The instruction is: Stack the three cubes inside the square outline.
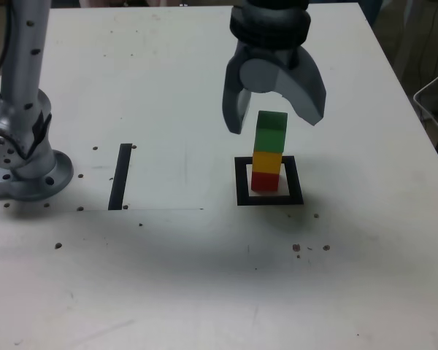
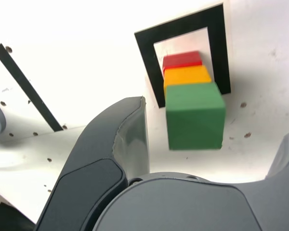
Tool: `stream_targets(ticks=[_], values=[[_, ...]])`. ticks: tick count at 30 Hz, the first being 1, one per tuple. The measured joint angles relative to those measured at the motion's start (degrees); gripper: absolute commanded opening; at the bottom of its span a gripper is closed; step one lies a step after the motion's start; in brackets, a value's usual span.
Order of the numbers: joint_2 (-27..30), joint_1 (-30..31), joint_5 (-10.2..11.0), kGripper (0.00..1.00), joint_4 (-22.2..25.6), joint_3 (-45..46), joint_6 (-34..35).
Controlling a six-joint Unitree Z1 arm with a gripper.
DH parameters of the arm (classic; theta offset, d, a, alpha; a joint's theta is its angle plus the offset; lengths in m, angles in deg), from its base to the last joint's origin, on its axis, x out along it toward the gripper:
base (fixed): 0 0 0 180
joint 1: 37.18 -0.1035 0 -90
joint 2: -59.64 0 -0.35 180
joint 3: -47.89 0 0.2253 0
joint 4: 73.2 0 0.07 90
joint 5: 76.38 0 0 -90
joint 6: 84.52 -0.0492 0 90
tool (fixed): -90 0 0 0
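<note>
3 cubes in one stack, all matte, plain, same size, sharp-edged. Green cube [image 1: 271,131] on top, yellow cube [image 1: 267,162] in the mid., a warm orange-yellow, red cube [image 1: 265,181] at the btm. In the wrist view the green one looks biggest, w/ its top a darker green than the lighter side above it; yellow & red show only as narrower bands past it, toward 12 o'clock. In the ext. view the stack leans a touch toward 1 o'clock as seen, faces roughly lined up, green resting on yellow, yellow on red.

Square outline [image 1: 301,191]: thick blk frame, white centre, flat on the white tabletop [image 1: 168,292]. Red cube sits inside it, on the white centre; blk border runs around it. Nothing else in the frame but the stack.

Tool [image 1: 274,117] is apart, fingers wide, holding nothing; in the ext. view it's at 12 o'clock of the stack, just above green, one finger each side, at abt 11 & 1 o'clock of the cube.

Blk strip [image 1: 120,176], thin & straight, lies at 9 o'clock of the frame in the ext. view, well apart. Arm base [image 1: 33,171] is farther out, also 9 o'clock.
</note>
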Motion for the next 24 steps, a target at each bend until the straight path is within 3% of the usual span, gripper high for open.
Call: stream_targets(ticks=[4, 10, 16, 24], values=[[1.6, 0.0, -1.5, 0.99, 0.0, 2.1, -0.5], [7.1, 0.0, -1.7, 0.99, 0.5, 5.2, -0.5], [12.9, -0.4, 0.3, 0.99, 1.0, 8.7, -0.1], [23.2, -3.8, 3.4, 0.99, -1.2, 22.7, -0.3]])
